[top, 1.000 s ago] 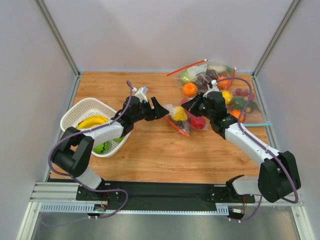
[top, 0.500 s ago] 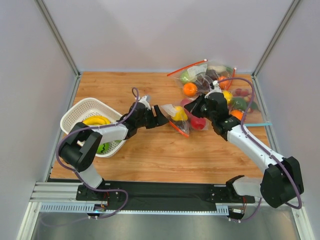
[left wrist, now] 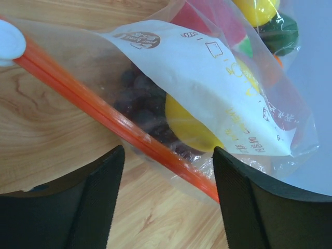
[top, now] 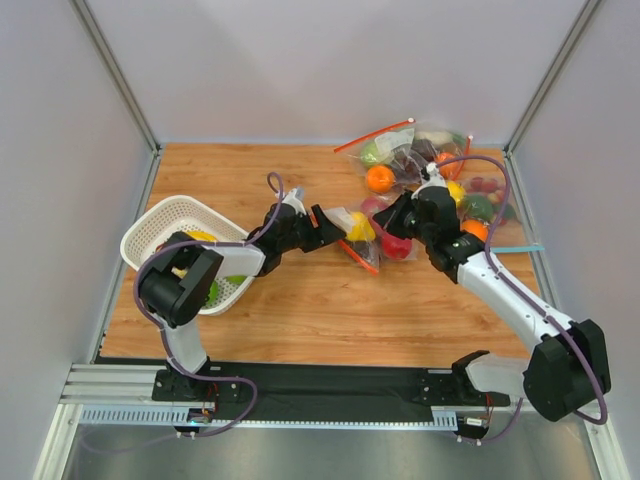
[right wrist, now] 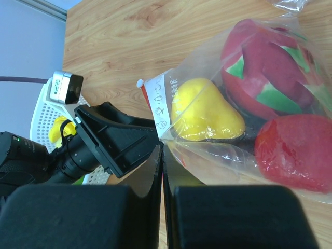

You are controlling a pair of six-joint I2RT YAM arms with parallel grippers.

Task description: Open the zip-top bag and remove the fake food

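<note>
The zip-top bag [top: 362,238] lies mid-table, clear with a red-orange zip strip [left wrist: 111,120] and a white label [left wrist: 207,78]. Inside it are fake food pieces: a yellow fruit [right wrist: 207,111], a pink fruit with green tips [right wrist: 270,72], a round red fruit [right wrist: 293,153] and dark grapes [left wrist: 139,98]. My left gripper [top: 326,229] is open, its jaws on either side of the zip strip at the bag's left edge, not touching it [left wrist: 168,202]. My right gripper [right wrist: 162,155] is shut on nothing above the bag, from the right [top: 386,214].
A white basket [top: 150,228] with a banana and green fruit stands at the left by the left arm. A pile of other filled bags [top: 420,160] lies at the back right, with a teal strip [top: 515,248] near the right edge.
My left gripper has moved right, up to the bag's zip strip, staying open. The right gripper has stayed almost still above the bag.
</note>
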